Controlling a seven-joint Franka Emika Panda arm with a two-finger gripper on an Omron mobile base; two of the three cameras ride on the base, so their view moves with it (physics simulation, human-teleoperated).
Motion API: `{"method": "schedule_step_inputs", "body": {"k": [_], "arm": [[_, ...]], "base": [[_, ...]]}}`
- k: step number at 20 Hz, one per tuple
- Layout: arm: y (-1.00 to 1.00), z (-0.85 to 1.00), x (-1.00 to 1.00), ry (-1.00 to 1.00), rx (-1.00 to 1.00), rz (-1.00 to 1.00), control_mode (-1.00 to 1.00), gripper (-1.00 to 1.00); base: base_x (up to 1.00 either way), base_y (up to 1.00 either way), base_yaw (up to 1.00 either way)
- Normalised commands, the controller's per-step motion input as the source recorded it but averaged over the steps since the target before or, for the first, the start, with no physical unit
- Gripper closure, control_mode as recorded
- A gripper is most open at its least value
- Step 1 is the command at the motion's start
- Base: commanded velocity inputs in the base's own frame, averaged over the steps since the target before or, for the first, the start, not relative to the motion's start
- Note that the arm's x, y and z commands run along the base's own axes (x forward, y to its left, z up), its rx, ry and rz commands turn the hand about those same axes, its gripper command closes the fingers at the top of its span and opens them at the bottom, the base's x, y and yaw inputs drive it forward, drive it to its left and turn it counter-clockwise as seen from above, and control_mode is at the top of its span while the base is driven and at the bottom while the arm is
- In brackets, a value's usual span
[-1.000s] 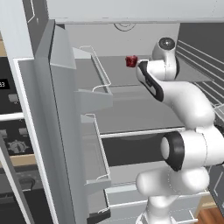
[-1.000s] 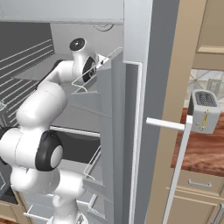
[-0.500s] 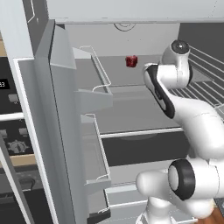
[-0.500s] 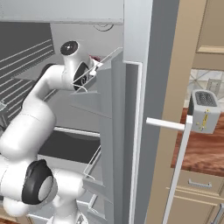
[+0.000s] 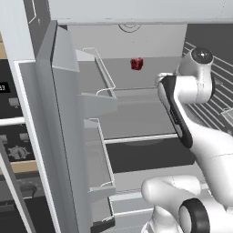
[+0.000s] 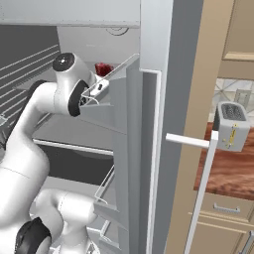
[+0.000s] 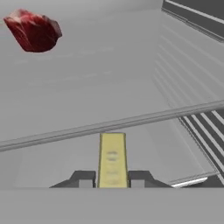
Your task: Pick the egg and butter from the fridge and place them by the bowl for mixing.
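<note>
One item in hand: my pincer (image 7: 112, 178) is clenched on the butter (image 7: 112, 159), which juts ahead between my tips.
Place: inside the fridge (image 5: 136, 113), above its shelf; red lump (image 7: 33, 29) far ahead.
Left: carry butter to the bowl; egg outstanding.

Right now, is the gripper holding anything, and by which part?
Yes. The gripper is shut on the butter, its fingertips clamping the near end of the stick, which points away over the fridge shelf.
</note>
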Motion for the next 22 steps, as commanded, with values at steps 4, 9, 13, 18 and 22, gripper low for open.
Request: {"method": "schedule_step_inputs", "body": {"k": [4,9,13,18,22], "arm": [[0.10,0.00,-0.68,0.03,0.00,-0.02,-1.00,1.00],[0.14,0.00,-0.66,0.02,0.00,-0.04,-1.00,1.00],[0.15,0.00,-0.57,0.03,0.00,-0.03,-1.00,1.00],[0.11,-0.06,-0.51,0.05,0.00,0.00,-1.00,1.00],[0.14,-0.06,-0.22,0.08,0.00,0.00,-1.00,1.00]], "base": [[0.00,0.00,0.00],[0.00,0.00,0.00],[0.00,0.00,0.00],[0.00,0.00,0.00],[0.00,0.00,0.00]]}}
